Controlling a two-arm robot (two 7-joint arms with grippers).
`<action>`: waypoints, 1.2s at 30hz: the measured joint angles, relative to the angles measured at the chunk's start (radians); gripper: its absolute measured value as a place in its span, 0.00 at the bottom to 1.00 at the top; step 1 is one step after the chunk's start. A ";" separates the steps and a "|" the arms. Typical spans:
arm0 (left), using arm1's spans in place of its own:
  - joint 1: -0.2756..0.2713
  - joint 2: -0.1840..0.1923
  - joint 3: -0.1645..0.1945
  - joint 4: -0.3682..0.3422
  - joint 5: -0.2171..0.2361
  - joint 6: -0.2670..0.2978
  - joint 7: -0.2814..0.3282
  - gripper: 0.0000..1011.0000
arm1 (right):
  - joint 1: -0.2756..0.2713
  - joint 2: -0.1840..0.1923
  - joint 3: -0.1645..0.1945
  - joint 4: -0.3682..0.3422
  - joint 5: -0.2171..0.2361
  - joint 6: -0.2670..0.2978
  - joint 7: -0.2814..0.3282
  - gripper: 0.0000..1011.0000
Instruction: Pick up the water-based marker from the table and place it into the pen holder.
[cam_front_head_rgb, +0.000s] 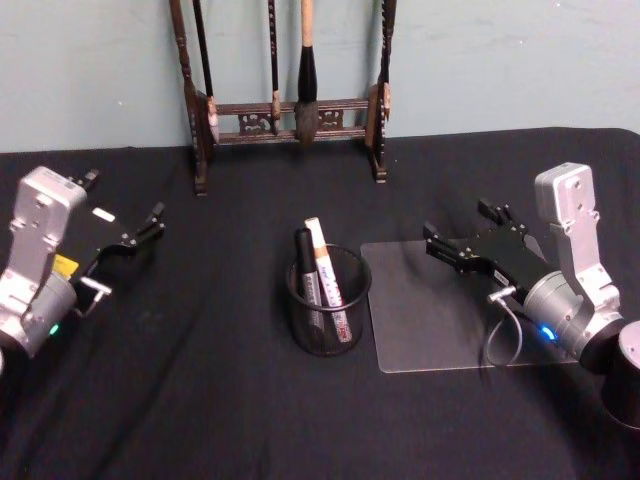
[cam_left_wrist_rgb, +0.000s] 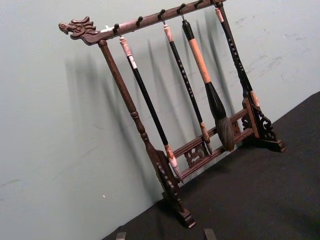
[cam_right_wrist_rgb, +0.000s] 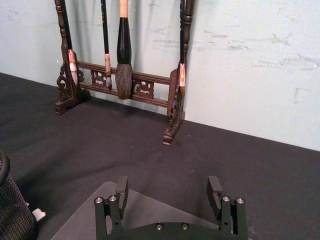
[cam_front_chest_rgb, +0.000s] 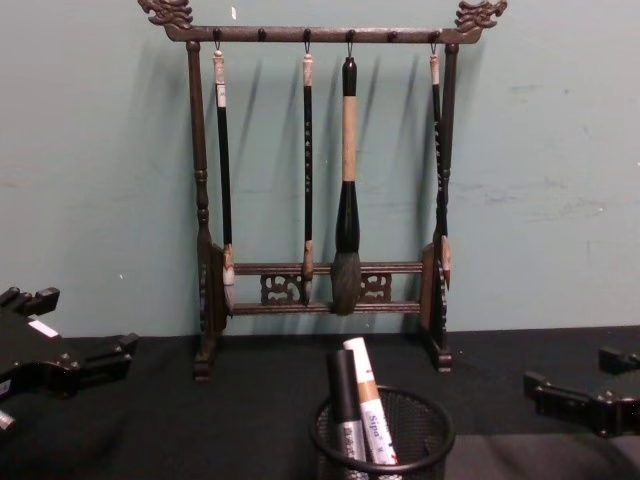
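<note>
1. The pen holder (cam_front_head_rgb: 329, 300), a round black wire-mesh cup, stands on the black table (cam_front_head_rgb: 200, 400) near its middle, just left of a clear flat sheet (cam_front_head_rgb: 440, 340) lying on the cloth.
2. 2 markers stand upright inside the pen holder, leaning a little: a white-bodied marker (cam_front_head_rgb: 328, 275) with a brown band near its top, and a dark marker (cam_front_head_rgb: 306, 270) touching its left side. Both tops rise above the rim. Which of them is the water-based one I cannot tell; the printing on the barrels is too small to read.
3. In the chest view the same 2 markers poke out of the holder (cam_front_chest_rgb: 381, 435), the white one (cam_front_chest_rgb: 368, 400) on the right of the dark one (cam_front_chest_rgb: 343, 405).
4. The left gripper (cam_front_head_rgb: 140, 232) hangs over the left part of the table, well apart from the holder; its fingers look spread and hold nothing.
5. The right gripper (cam_front_head_rgb: 465, 240) hangs over the far right part of the clear sheet, its fingers parted and empty. In the right wrist view its 2 fingers (cam_right_wrist_rgb: 216, 192) stand apart above the sheet's corner, with the holder's mesh wall (cam_right_wrist_rgb: 12, 215) at the edge.
6. At the back of the table, against the pale green wall, stands a carved wooden brush rack (cam_front_chest_rgb: 320, 280) with 4 brushes hanging from its top bar; the thickest brush (cam_front_chest_rgb: 347, 230) hangs near the middle.
</note>
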 joint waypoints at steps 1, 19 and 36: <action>0.000 0.000 0.000 0.000 0.000 0.000 0.000 0.99 | 0.000 0.000 0.000 0.000 0.000 0.000 0.000 0.99; 0.000 0.000 0.000 0.000 0.000 0.000 0.000 0.99 | 0.000 0.000 0.000 0.000 0.000 0.000 0.000 0.99; 0.000 0.000 0.000 0.000 0.000 0.000 0.000 0.99 | 0.000 0.000 0.000 0.000 0.000 0.000 0.000 0.99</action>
